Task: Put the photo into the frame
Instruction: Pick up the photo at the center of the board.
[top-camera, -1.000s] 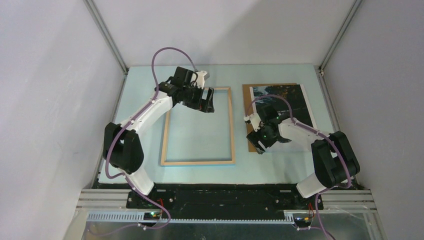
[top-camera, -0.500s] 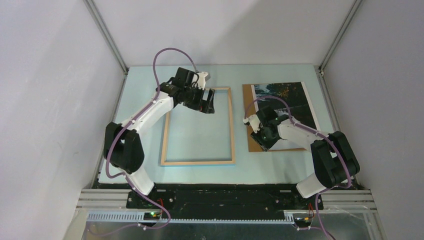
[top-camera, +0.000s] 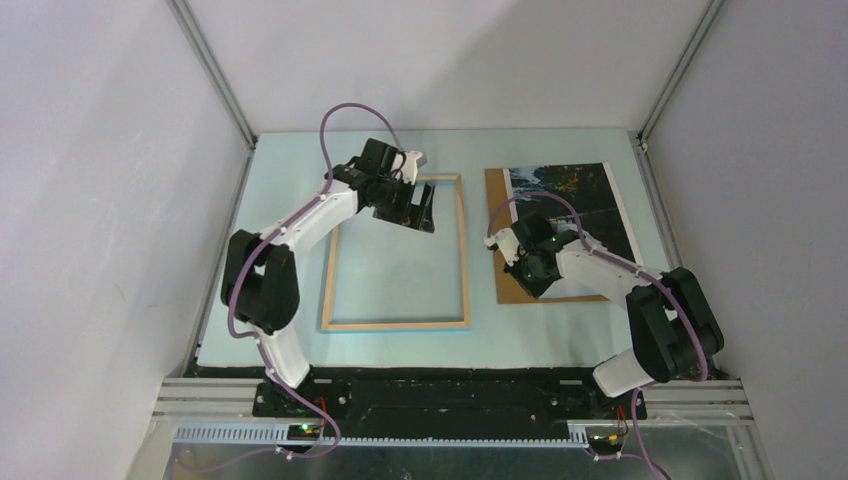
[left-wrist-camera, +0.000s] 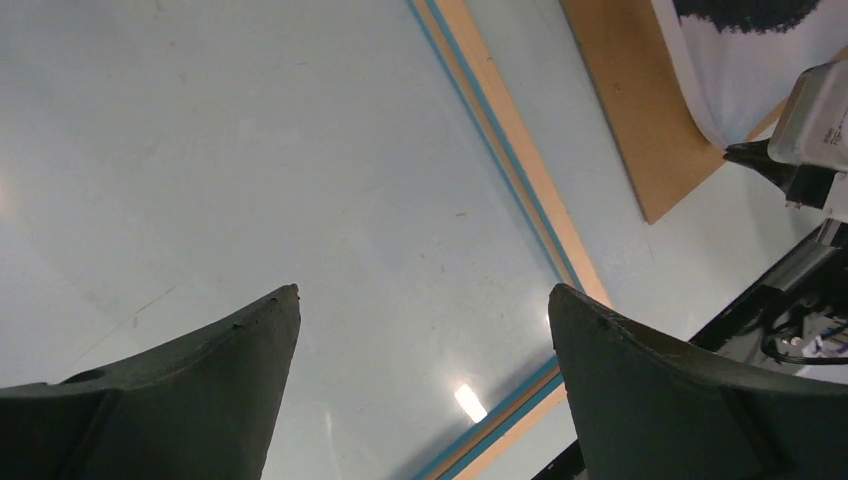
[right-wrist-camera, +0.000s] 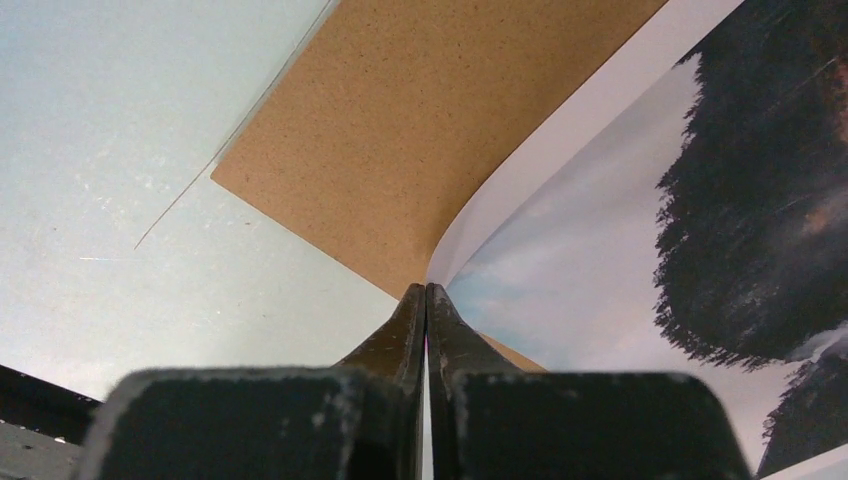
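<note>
Bench: pale blue bench (top-camera: 480, 335) between grey walls, with both arms reaching out over it.
Frame: frame (top-camera: 395, 324) lay flat left of centre, bare-wood face up, nothing in its opening.
Photo: photo (top-camera: 585, 200) lay picture-up on the brown backing board (top-camera: 494, 200), right of the frame and well apart from it. Its near-left corner curled up off the board.
Right hand: right hand (right-wrist-camera: 426, 295) was pinched fully together on that lifted corner.
Left hand: left hand (left-wrist-camera: 420, 295) was spread wide, held nothing, and hovered over the frame's far end.
Changed: right fingers had snapped together within the last second, and the photo had skewed slightly on the board.
Meaning: grasp looked made. Carrying the photo to the frame was likely next. The thin pinch could slip or crease the print.
</note>
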